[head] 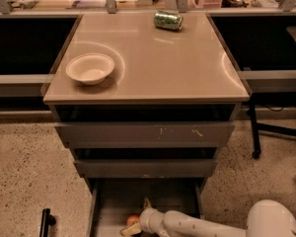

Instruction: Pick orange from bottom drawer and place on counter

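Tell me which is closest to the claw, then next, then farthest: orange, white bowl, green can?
1. Orange, right by the claw in the bottom drawer.
2. White bowl, on the counter, nearer the front.
3. Green can, at the counter's back.

I see the counter [153,58] as a glossy beige top, throwing back light. On it, the white bowl [90,68] looks matt and the green soda can [168,20] shiny metal. Below the counter, the top drawer front [138,132] is dull grey metal, scratched. My gripper [138,220], smooth off-white plastic, sits in the matt grey bottom drawer [118,201] beside the smooth-skinned orange [132,220].
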You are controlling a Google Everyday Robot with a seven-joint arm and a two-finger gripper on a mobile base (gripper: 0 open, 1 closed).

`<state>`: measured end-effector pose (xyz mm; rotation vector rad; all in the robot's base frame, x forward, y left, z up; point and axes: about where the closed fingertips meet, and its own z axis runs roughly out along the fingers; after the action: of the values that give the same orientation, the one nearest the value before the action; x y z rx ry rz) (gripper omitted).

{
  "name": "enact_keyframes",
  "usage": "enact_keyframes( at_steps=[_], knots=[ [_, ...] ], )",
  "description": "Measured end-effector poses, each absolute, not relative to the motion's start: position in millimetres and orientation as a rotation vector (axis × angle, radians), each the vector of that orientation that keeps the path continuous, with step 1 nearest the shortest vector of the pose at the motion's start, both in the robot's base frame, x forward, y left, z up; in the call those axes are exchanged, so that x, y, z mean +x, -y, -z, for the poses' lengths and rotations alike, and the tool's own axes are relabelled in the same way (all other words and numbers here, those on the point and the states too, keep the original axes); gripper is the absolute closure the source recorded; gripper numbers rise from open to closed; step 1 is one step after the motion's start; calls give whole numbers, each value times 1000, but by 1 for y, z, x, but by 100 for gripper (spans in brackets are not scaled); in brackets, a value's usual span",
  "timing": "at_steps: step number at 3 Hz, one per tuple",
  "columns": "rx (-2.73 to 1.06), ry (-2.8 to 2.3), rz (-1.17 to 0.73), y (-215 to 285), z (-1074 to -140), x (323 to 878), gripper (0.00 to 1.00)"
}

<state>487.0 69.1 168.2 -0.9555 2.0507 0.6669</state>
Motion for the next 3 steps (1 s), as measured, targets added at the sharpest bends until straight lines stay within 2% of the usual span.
enact_keyframes(
  at_steps=[3],
  knots=[
    [-907, -2082, -561, -63, -142, 493, 0]
  ],
)
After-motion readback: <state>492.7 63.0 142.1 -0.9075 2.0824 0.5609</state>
